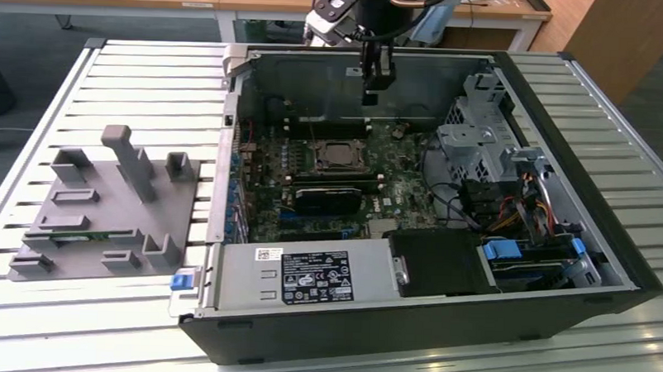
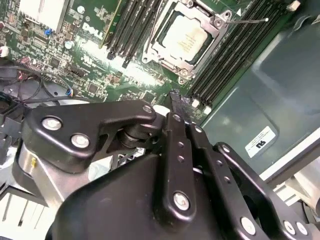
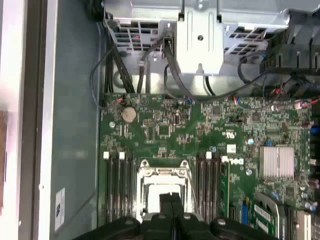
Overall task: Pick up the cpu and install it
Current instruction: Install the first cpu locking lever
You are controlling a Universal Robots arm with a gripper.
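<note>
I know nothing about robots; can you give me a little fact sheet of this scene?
place: open computer case on a slatted table
chip: silver chip lying in its socket on the green board
jaws: shut, empty, hanging above the board near the chip
aside: grey holder tray at the exterior view's left

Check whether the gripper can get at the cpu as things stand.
Probably yes. The cpu lies face-up in the socket with nothing over it, and the gripper hangs over the motherboard near it, jaws shut, holding nothing. The memory slots on either side sit low.
</note>
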